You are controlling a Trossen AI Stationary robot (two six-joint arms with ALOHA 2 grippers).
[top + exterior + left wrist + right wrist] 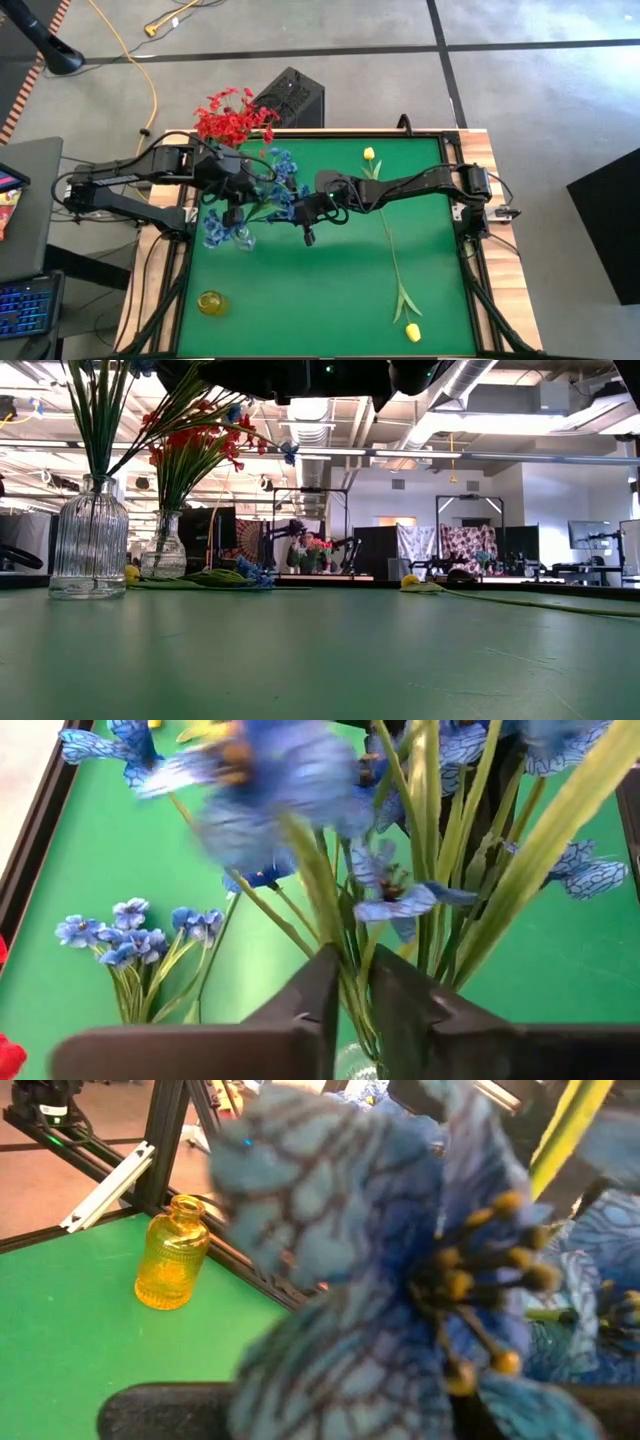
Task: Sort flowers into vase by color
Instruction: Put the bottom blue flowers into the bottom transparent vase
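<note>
Overhead, both arms meet above the green table beside the clear ribbed vase that takes the blue flowers. The left gripper has its jaws almost together, pinching thin green stems of a blue spray right over the vase mouth. The right gripper, shut, hangs just beside it, a blue blossom filling its camera; whether it holds that stem cannot be told.

Risks, as judged: the pinched stems are thin and springy, so they could slip or drag neighbouring stems out of the vase; the two grippers work close together and could collide; a sideways pull could tip the light vase.

The high view shows the two yellow tulips lying well apart on the mat and the red flowers at the back edge. The left wrist view reveals another blue spray lying flat. The right wrist view gives the yellow vase, empty.
</note>
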